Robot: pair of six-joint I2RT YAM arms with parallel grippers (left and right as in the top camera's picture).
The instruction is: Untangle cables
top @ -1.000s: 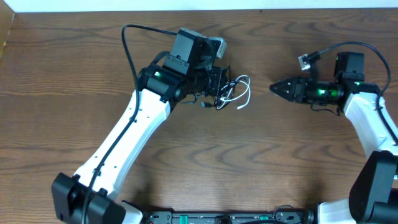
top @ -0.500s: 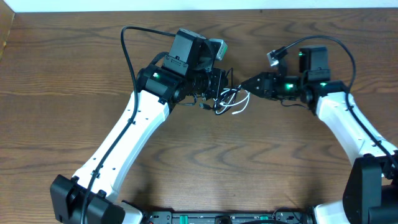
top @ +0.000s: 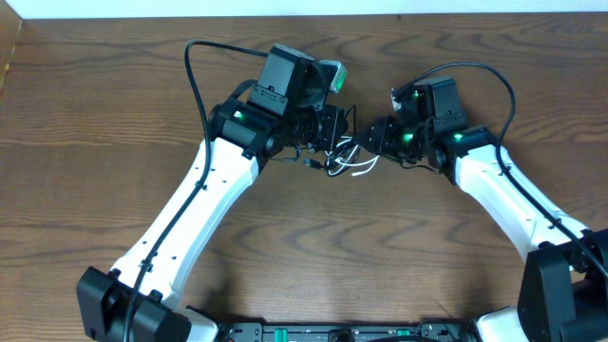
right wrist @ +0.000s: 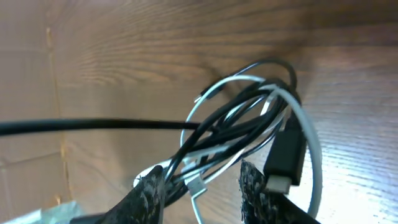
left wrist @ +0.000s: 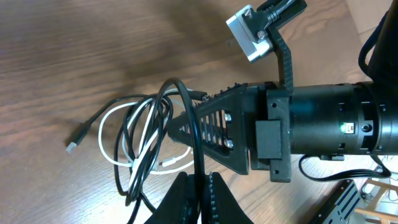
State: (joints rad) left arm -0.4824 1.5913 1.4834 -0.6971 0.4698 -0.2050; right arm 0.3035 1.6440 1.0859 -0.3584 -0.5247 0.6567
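A small tangle of cables hangs above the wooden table between my two grippers: black cords looped through a white cord. My left gripper is shut on one black cord that runs up from its jaws; it also shows in the overhead view. My right gripper points left into the tangle. Its jaws are open with black cords and white strands between them. A black plug and the white cord lie beside its right finger.
A thick black cord arches from the left arm, another from the right arm. The right wrist camera sits above the tangle. A loose plug end lies to the left. The table's far edge runs along the top.
My right arm has moved left across the table, and its jaws now reach into the tangle. The left arm has held still with its cord; the white loops shifted slightly.
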